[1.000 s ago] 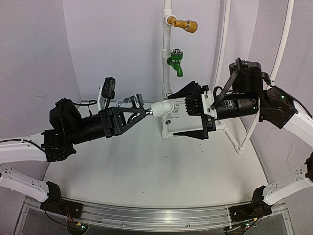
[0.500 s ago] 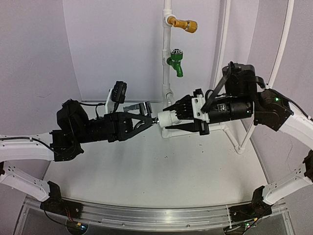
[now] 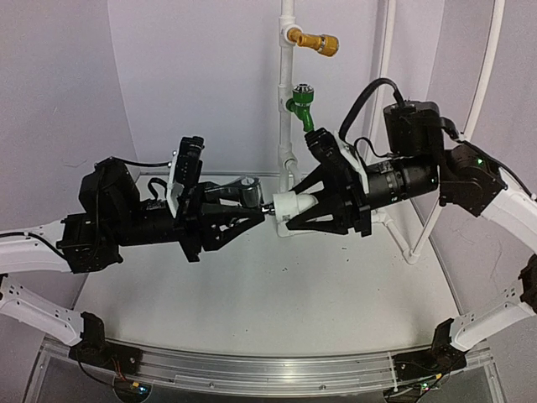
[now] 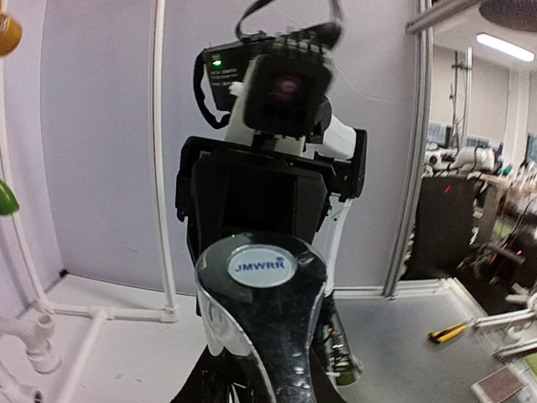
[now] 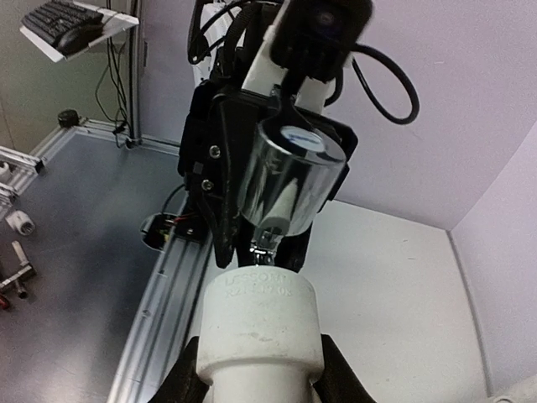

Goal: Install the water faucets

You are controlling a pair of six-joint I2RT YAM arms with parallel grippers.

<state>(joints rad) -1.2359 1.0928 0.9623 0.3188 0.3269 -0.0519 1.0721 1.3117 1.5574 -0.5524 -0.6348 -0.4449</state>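
Tap [image 3: 243, 191] pinched by left end effector [image 3: 258, 208], white fitting [image 3: 294, 204] by right end effector [image 3: 285, 210], JMWRR label [image 4: 261, 266] only wrist-side

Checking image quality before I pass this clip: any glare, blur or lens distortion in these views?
Top external: evenly lit, sharp. Left wrist: bright reflections on the metal tap, the facing wrist camera blurred, the white pipe slightly bowed by the lens. Right wrist: the white fitting close and soft, the tap mirror-bright.

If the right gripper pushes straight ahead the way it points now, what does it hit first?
The white fitting it holds would meet the metal tap held by the left gripper, directly ahead. The gap looks very small, though depth is unclear.
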